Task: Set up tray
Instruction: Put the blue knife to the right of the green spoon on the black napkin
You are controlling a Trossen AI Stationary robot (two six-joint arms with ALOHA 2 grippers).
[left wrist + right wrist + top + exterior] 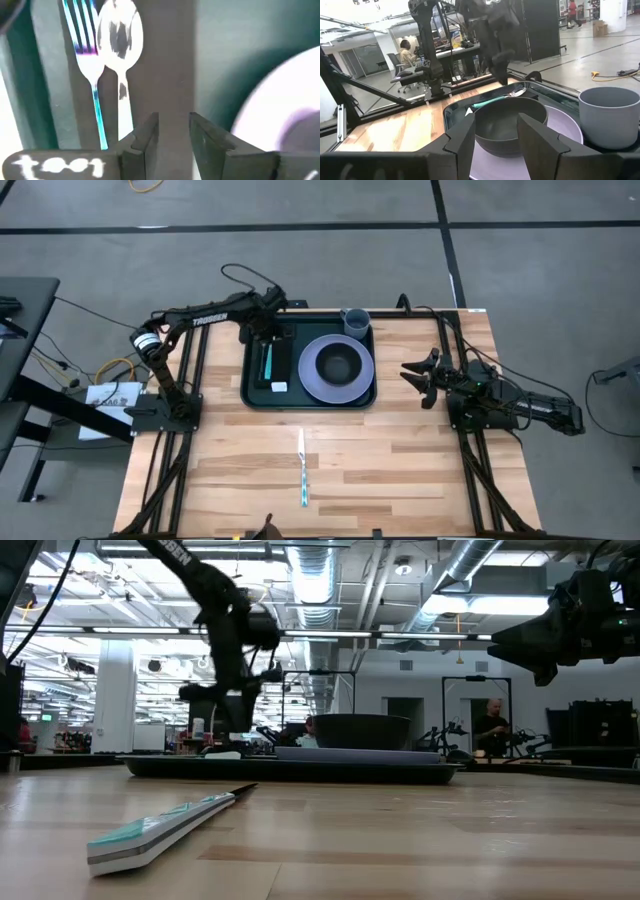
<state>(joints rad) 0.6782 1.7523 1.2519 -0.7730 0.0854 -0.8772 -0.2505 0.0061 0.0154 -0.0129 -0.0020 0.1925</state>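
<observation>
Both grippers hang with jaws parted and nothing between them. Left gripper [268, 335] hovers low over the tray's left end, its dark fingers [145, 142] a small gap apart above the narrow black mat [165, 60] there. Right gripper [422, 375] waits above the worktop's right edge, just beside the tray, jaws spread and pointed toward the dishes.

On the wooden worktop [400, 470], the dark green tray [312, 399] sits against the far edge, about midway along it. It holds the whole setting except the knife. A lavender plate [338, 365] fills the tray's right half, and a dark bowl [507, 122] stands on the plate's centre, seemingly empty as the right wrist view shows it. A grey cup [356, 322] stands upright in the tray's far right corner, beside the plate's rim; its inside looks empty.

At the tray's left end, on the black mat, a teal-handled fork [92, 65] and a spoon [120, 42] lie side by side, their heads nearly touching. A small white tag [279, 387] rests near the tray's front rim.

Outside the tray, a teal-handled knife [302, 470] lies alone on the bare wood toward the worktop's near edge, well apart from everything else.
</observation>
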